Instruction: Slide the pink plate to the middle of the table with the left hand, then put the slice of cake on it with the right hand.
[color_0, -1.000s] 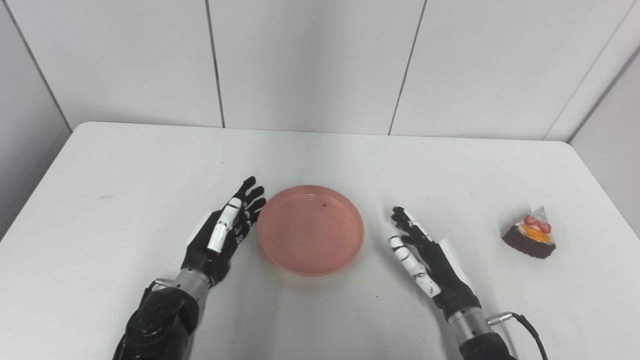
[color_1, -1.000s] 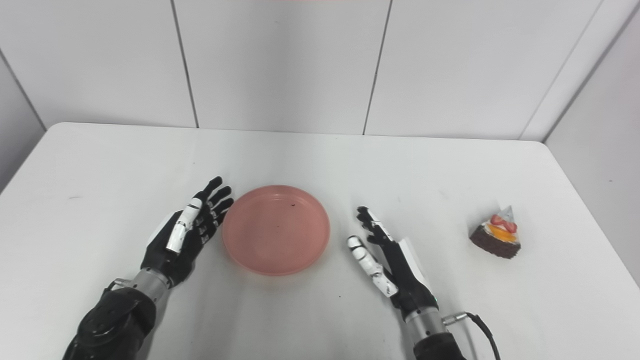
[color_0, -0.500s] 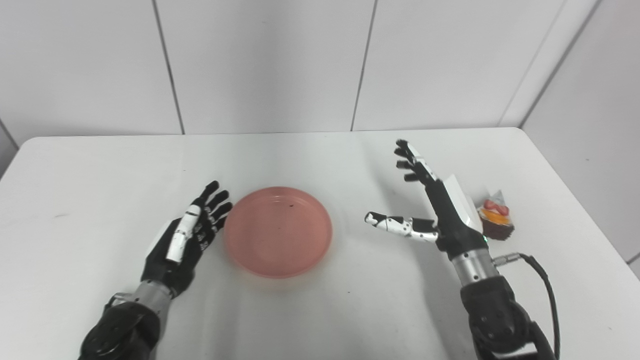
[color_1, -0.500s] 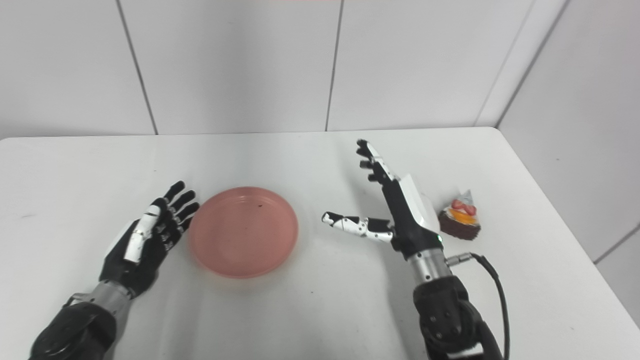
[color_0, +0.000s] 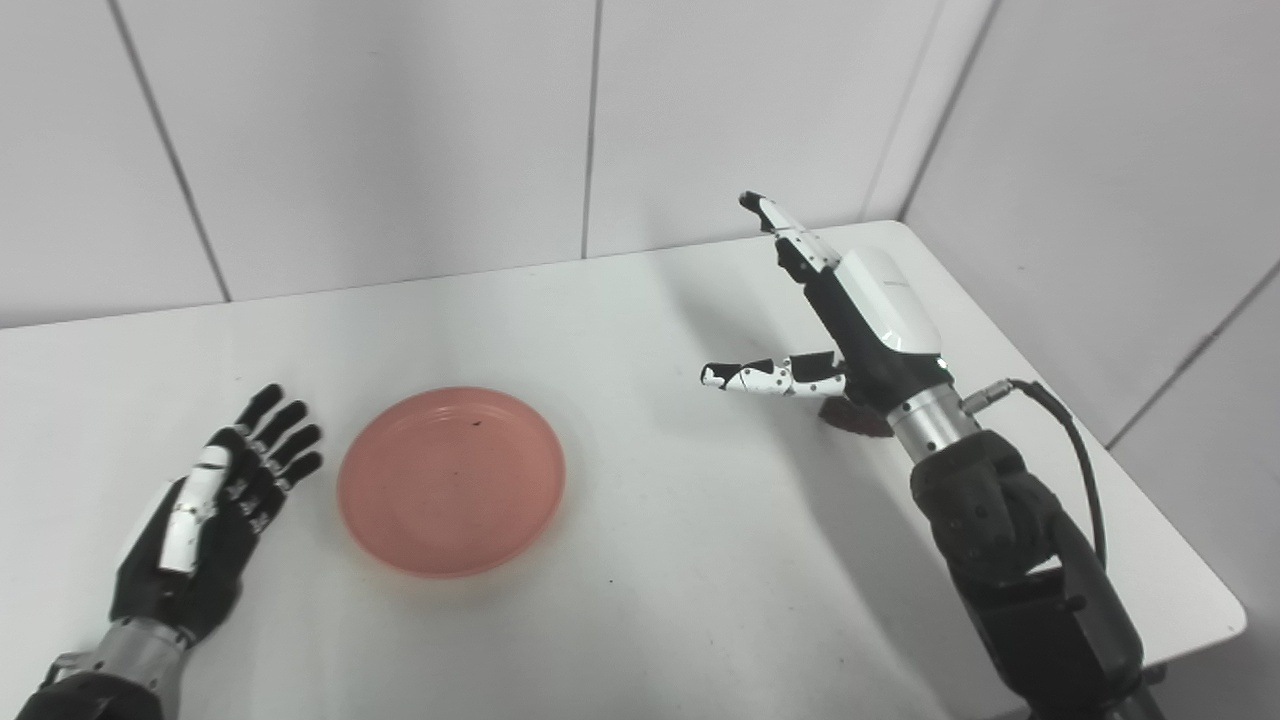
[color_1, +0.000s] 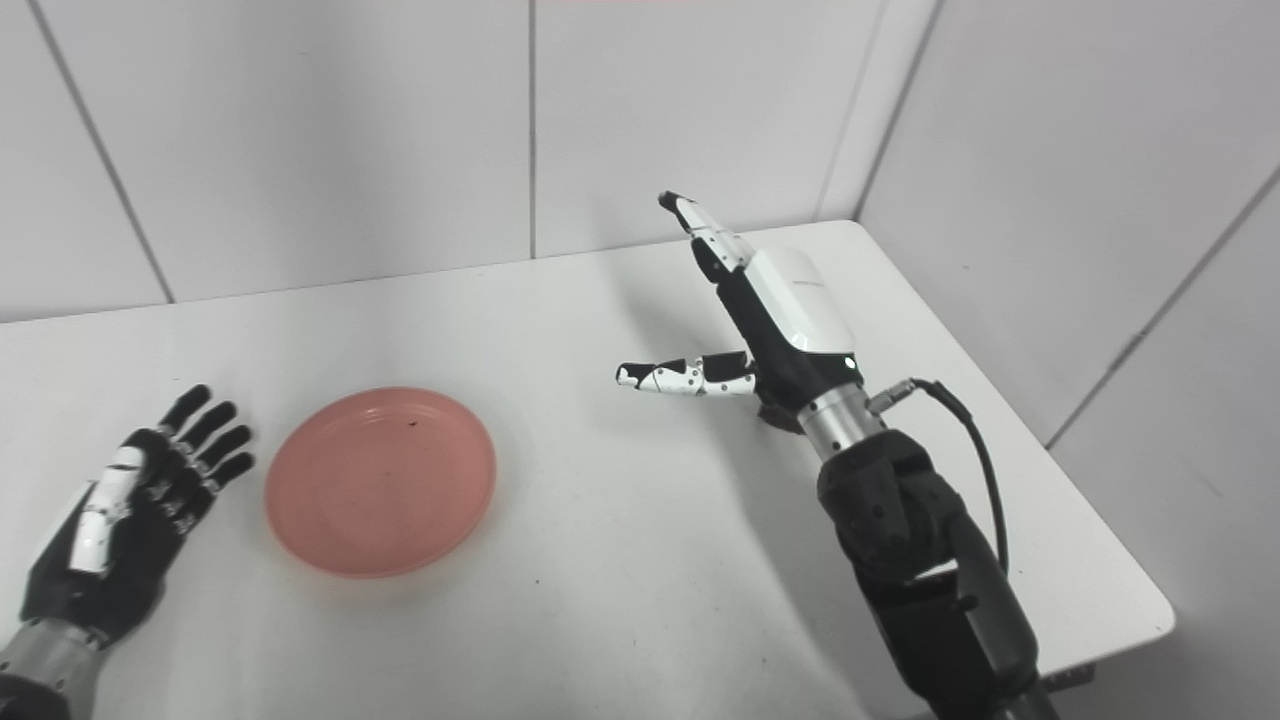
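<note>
The pink plate (color_0: 451, 481) lies empty and flat on the white table (color_0: 700, 560). My left hand (color_0: 215, 500) rests open on the table just left of the plate, fingers spread, with a small gap to the rim. My right hand (color_0: 850, 310) is raised above the table's right side, open, fingers pointing up and away and the thumb sticking out to the left. The slice of cake (color_0: 856, 419) is almost wholly hidden behind that hand; only a dark brown bit of its base shows under the wrist. Nothing is held in either hand.
The table's right edge and front right corner (color_0: 1238, 612) lie close to my right arm. A black cable (color_0: 1075, 440) loops from the right wrist. White wall panels (color_0: 400, 130) stand right behind the table's far edge.
The camera has turned to the right. My right hand rose from beside the plate and swung right, in front of the cake. The left hand has moved slightly left, away from the plate, which has stayed put.
</note>
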